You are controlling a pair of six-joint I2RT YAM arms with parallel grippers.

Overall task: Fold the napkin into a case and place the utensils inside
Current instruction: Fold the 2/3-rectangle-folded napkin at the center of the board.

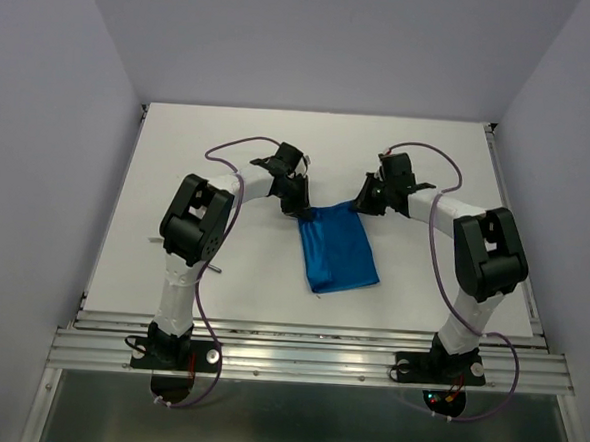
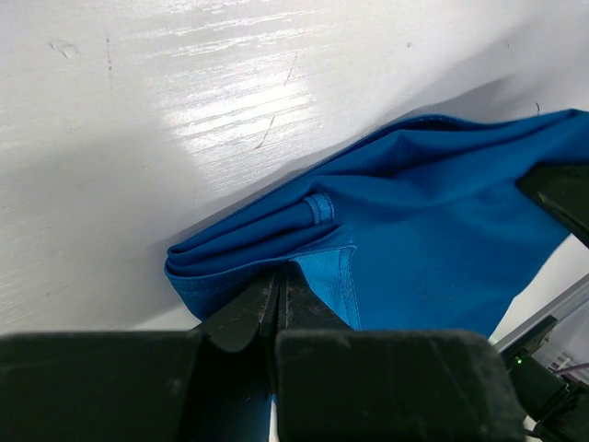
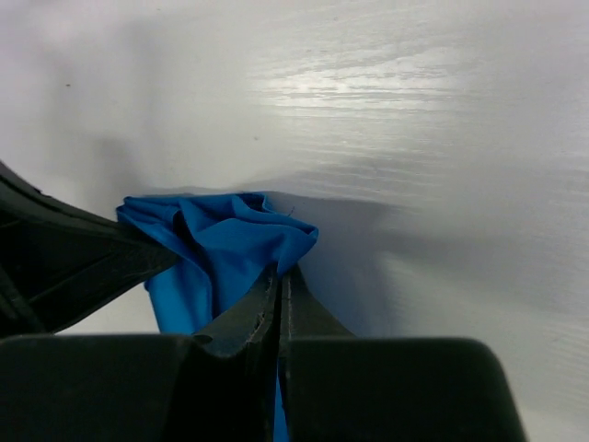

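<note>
Blue napkin [image 1: 338, 249] lies centre frame on the table [image 1: 229, 147], already folded into a layered oblong. The left gripper [image 1: 298, 211] and right gripper [image 1: 364, 207] each pinch one of its upper corners, fingers pressed together on cloth. The case looks unfinished and nothing is inside it. I can't make out the utensils; they may be hidden by the arms.

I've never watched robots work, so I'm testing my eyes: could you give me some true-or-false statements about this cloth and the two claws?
1. The napkin is blue. True.
2. The left gripper and the right gripper are both shut on the napkin's far corners. True.
3. The napkin lies in one flat layer. False: it is folded, with layers showing at its edge.
4. The table is black. False: it is white.
</note>
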